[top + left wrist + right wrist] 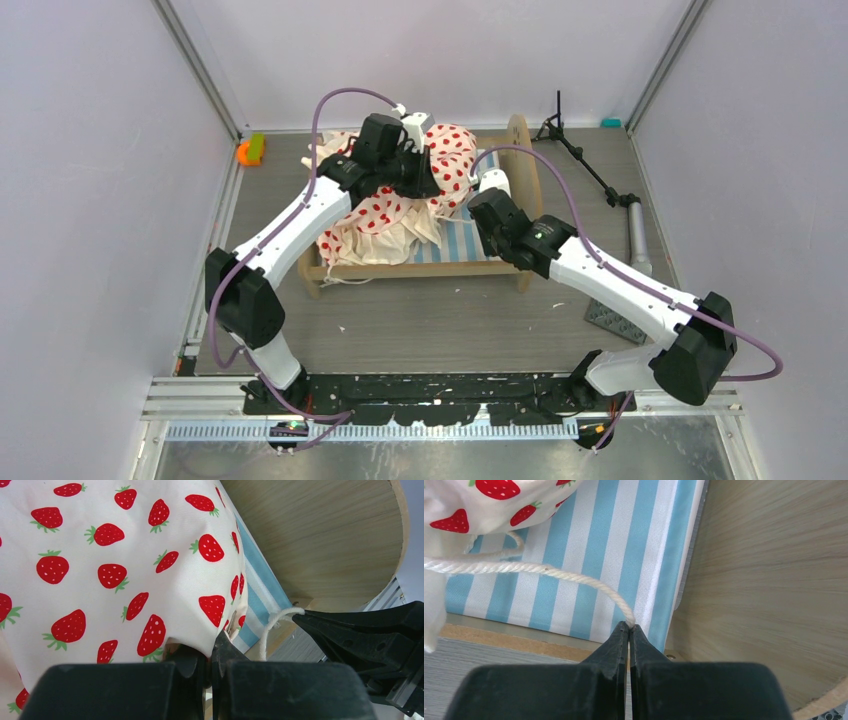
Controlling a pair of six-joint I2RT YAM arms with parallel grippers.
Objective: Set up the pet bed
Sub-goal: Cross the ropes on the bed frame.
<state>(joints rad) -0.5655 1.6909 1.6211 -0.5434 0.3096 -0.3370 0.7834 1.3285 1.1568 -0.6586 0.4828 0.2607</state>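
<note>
The pet bed [400, 270] is a light-wood frame with a rounded end board [520, 150] and a blue-white striped mattress [462, 245]. Cream bedding [385, 215] printed with red strawberries lies bunched over its left and far part. My left gripper [422, 183] hangs over the bed's middle, shut on an edge of the bedding [150, 555], pinched at the fingertips [222, 642]. My right gripper [472, 198] is close beside it near the end board [764, 580], shut on a white cord [574, 576] that runs from the bedding across the mattress [589, 545].
A black tripod stand [585, 160] lies at the back right beside a grey cylinder [636, 235]. A dark studded mat [615, 320] sits under the right arm. An orange-green object [250, 150] is in the back left corner. Walls close in on both sides.
</note>
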